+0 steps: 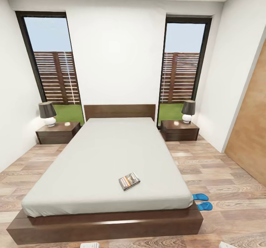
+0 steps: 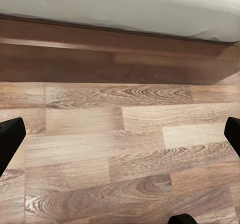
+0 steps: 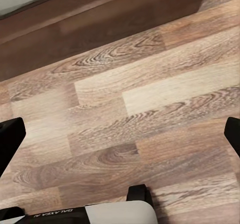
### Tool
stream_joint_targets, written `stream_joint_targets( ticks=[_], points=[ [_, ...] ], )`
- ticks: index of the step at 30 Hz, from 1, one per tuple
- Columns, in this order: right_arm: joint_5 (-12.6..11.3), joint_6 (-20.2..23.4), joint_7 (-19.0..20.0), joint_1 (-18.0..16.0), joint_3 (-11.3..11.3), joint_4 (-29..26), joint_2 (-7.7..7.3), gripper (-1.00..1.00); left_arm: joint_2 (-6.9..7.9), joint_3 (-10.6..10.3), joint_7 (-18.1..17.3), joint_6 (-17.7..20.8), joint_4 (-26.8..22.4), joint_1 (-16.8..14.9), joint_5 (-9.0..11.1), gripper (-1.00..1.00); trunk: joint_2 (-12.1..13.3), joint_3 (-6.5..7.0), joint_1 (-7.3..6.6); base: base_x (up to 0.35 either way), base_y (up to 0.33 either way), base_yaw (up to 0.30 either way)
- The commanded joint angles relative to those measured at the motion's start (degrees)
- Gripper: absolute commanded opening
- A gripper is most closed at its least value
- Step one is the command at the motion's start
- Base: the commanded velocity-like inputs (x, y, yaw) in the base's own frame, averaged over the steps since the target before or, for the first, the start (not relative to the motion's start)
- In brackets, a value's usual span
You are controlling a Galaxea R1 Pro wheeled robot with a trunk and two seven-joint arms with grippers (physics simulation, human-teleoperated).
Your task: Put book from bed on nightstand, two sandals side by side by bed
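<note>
The book (image 1: 129, 181) is lying flat on the bed (image 1: 103, 159), cover up, close to the foot edge and a bit toward the right corner of the mattress. It's turned at a slight angle to the bed's edges. The 2 sandals (image 1: 202, 201) are down on the wood floor (image 1: 221, 166) just beside the bed's right foot corner, 1 just behind the other, both partly tucked behind the frame so only the blue ends show.

Further out there are 2 nightstands, the left nightstand (image 1: 57, 132) and the right nightstand (image 1: 179, 130), 1 at each side of the headboard, each with a dark-shaded lamp on top. Tall windows behind them show a slatted fence and grass.

Both grippers are well apart from the book, down low in front of the bed's foot end. In the left wrist view the left gripper (image 2: 120, 134) has its black fingers spread wide with nothing between them, just bare floor, and the dark wood frame plus the mattress edge runs across beyond it. In the right wrist view the right gripper (image 3: 120, 134) is spread wide too, holding nothing, over the planks with a strip of the bed frame past it.
</note>
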Motion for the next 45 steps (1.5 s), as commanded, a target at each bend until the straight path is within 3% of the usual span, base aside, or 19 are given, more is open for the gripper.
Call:
stream_joint_targets(
  ticks=[1,14,36,45],
  points=[
    [-0.5,-0.2,0.4,-0.1,0.5,0.2,0.03,1.0,-0.01,0.5,-0.2,-0.2,0.0,0.0,-0.6,1.0,0.0,-0.02,0.02,0.0,0.0,0.0],
    [-0.5,-0.2,0.4,-0.1,0.5,0.2,0.03,1.0,1.07,0.8,0.0,-0.3,0.0,0.0,-0.2,1.0,0.0,-0.02,0.02,0.174,0.0,0.0],
    [-0.5,-0.2,0.4,-0.1,0.5,0.2,0.03,1.0,1.14,0.7,0.0,-0.3,0.0,0.0,-0.2,1.0,0.0,-0.02,0.02,0.239,0.0,0.0],
    [-0.5,-0.2,0.4,-0.1,0.5,0.2,0.04,1.0,1.07,0.7,-0.1,-0.3,0.0,0.0,-0.2,1.0,0.0,-0.02,0.02,0.045,0.0,0.014]
  ],
)
